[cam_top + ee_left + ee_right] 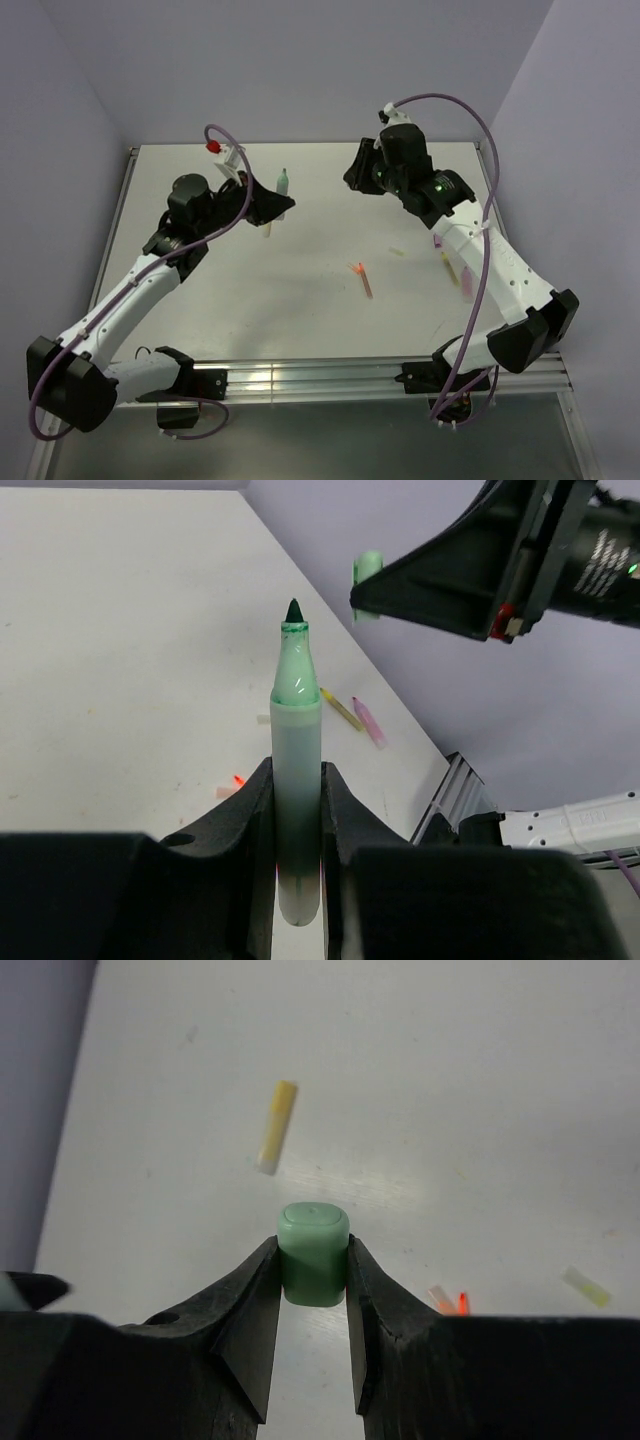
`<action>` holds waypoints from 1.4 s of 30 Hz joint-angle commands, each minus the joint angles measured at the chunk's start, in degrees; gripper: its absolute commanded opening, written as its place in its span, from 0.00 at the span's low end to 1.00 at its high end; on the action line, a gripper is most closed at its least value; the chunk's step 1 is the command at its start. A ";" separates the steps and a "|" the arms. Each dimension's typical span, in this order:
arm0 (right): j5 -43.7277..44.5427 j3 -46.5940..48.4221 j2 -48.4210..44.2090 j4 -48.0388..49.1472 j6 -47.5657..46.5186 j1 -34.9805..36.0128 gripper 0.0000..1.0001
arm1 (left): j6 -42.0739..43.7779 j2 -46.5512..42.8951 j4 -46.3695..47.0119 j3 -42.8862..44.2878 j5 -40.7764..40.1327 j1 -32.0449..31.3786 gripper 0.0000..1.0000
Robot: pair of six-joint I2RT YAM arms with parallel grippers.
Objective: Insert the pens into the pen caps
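Observation:
My left gripper [275, 205] is shut on the mint-teal pen [297, 740] and holds it above the table, its dark green tip [283, 180] pointing up and away. My right gripper [355, 172] is shut on the mint green cap [313, 1250], which it holds in the air facing the left gripper with a gap between them. The cap also shows in the left wrist view [368, 575], up and to the right of the pen tip. The orange-red pen [362, 278] lies mid-table. A yellow pen [276, 1125] lies on the table below the left gripper.
A yellow pen [341, 709] and a purple cap [368, 722] lie side by side at the right of the table [300, 310], beside the right arm. A small pale yellow cap [586, 1286] lies near the orange-red pen. Metal rails [330, 380] run along the near edge.

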 commanded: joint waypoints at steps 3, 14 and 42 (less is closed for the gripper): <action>-1.84 6.02 0.19 1.55 4.01 -1.03 0.00 | 0.18 4.80 8.89 5.11 -2.02 -6.61 0.00; -3.59 -6.10 -5.87 15.53 5.95 -0.95 0.00 | 0.88 10.61 12.76 1.07 -5.28 -12.60 0.00; -4.91 -8.04 -5.35 17.02 7.80 1.25 0.00 | 1.93 12.89 11.00 1.95 -5.73 -14.80 0.00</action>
